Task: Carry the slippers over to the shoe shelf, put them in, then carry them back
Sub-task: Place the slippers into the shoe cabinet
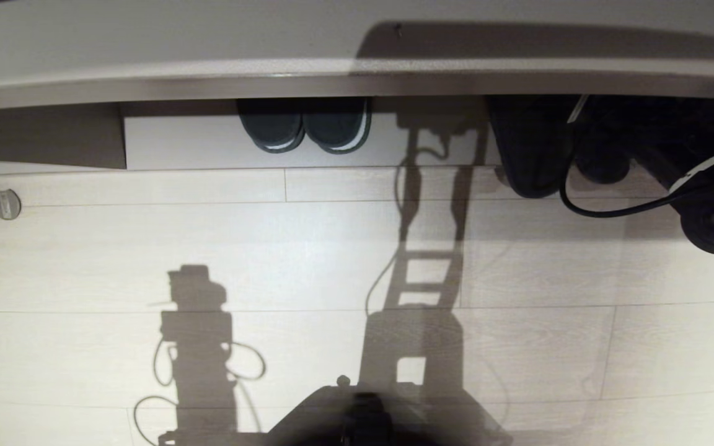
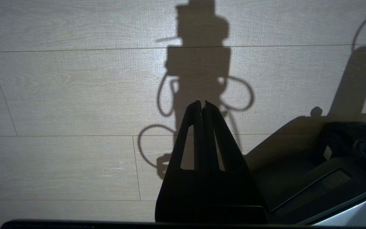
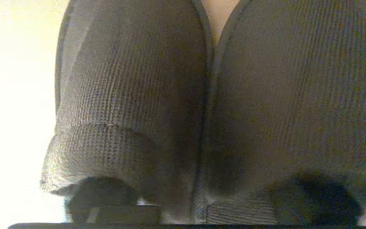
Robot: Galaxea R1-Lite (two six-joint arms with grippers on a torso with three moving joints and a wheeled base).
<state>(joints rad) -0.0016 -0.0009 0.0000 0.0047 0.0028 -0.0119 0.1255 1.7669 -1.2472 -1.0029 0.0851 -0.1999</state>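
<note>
I judge the 2 slippers [image 3: 202,111], filling the frame, lie touching so 1 grasp takes both. I cannot tell the right gripper's jaws. The left gripper [image 2: 202,103] is parked lower centre, jaws pressed together.

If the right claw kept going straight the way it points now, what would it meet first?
The slippers. They fill the right wrist view, side by side directly ahead of the right claw, so it would press into their fabric insoles almost at once. How much gap remains cannot be judged from this view.

Grey ribbed slippers [image 3: 202,95] (pale wood-grain floor [image 1: 270,248]).
</note>
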